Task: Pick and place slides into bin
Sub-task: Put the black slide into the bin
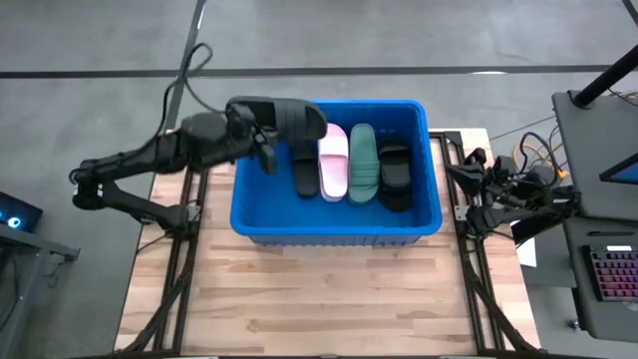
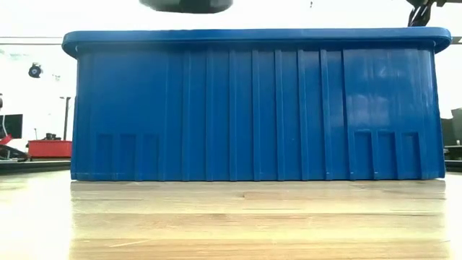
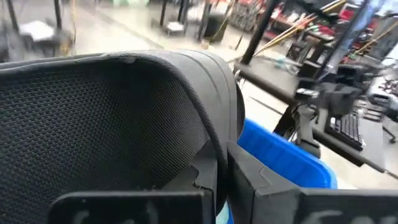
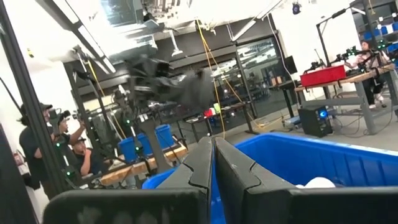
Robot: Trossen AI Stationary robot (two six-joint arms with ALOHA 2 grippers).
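In the upper left of the high view the left arm reaches in over the blue bin's [image 1: 261, 219] left rim, and the left gripper [image 1: 261, 140] is clamped on a black slide [image 1: 284, 117], holding it above the bin's upper-left corner. In the left wrist view that slide's [image 3: 118, 118] textured sole fills most of the frame, with the bin's blue rim [image 3: 283, 152] just beyond it.

The risk, as I judge it, is in the release. The black slide hangs over the corner and rim, not over the open floor of the bin, so if it is let go here it could catch the rim and tip out onto the wooden counter [image 1: 319, 299]. The grip also looks to be on one edge of the slide, so the soft rubber could swing or slip during the move inward.

Moving right, four slides lie side by side on the bin floor: another black one [image 1: 304, 170], a pale pink one [image 1: 333, 163], a dark green one [image 1: 363, 163] and a black one [image 1: 395, 176], each with a wide strap.

At the far right, the right gripper [image 1: 469, 178] waits outside the bin's right wall with its fingers [image 4: 202, 165] pressed together, empty.
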